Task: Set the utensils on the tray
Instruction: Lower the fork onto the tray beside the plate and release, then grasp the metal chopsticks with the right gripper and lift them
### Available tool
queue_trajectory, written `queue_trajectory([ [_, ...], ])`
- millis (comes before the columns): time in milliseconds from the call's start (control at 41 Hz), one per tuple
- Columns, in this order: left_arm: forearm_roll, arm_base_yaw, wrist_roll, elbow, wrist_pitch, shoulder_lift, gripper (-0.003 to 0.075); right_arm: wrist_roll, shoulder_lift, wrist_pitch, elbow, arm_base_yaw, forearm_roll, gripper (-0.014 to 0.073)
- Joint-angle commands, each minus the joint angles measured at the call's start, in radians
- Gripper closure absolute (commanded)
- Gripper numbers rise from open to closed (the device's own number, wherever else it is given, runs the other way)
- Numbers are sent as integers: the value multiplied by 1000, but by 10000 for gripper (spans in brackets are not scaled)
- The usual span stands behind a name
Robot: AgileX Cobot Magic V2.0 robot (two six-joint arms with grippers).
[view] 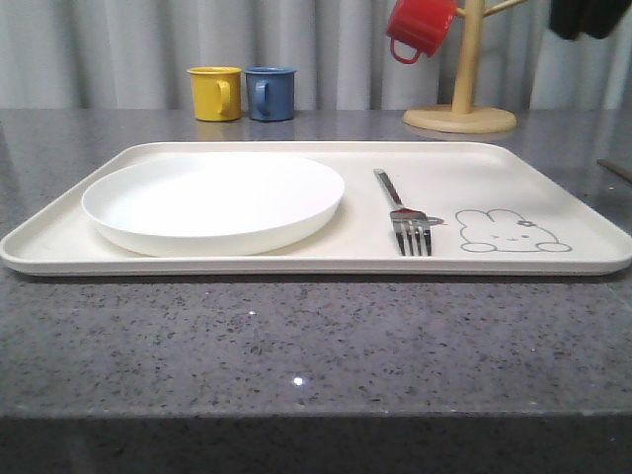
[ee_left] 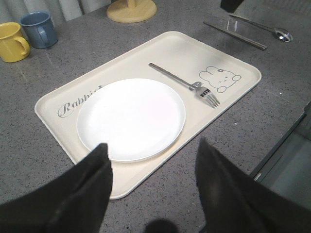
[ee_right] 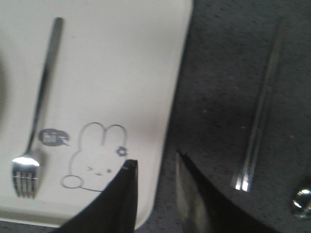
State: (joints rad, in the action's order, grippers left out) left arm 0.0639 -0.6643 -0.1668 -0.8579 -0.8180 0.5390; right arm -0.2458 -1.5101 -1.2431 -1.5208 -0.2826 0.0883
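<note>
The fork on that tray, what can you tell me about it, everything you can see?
The fork is slim, shiny silver metal, with four tines and a long narrow handle. It lies flat on the cream tray, between the round white plate and the grey rabbit drawing, touching neither. Its tines point toward the tray's near edge, its handle toward the far edge. A small "hi" bubble sits beside its neck. Neither hand holds it.

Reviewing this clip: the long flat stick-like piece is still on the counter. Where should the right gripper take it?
Probably mid-length on the stick-like piece, from above, fingers closing across its narrow width. It lies flat on the counter beside the tray, with bare counter on both long sides; the spoon sits near one end.
</note>
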Motion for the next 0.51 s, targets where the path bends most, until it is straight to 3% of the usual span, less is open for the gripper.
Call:
queue_trajectory([
  [0, 7, -5, 10, -24, 79, 5, 352, 92, 50, -43, 6, 98, -40, 358],
  [268, 7, -5, 10, -24, 79, 5, 352, 234, -3, -51, 53, 307, -156, 358],
  [487, 7, -5, 10, -24, 79, 5, 352, 255, -98, -76, 56, 349, -159, 358],
])
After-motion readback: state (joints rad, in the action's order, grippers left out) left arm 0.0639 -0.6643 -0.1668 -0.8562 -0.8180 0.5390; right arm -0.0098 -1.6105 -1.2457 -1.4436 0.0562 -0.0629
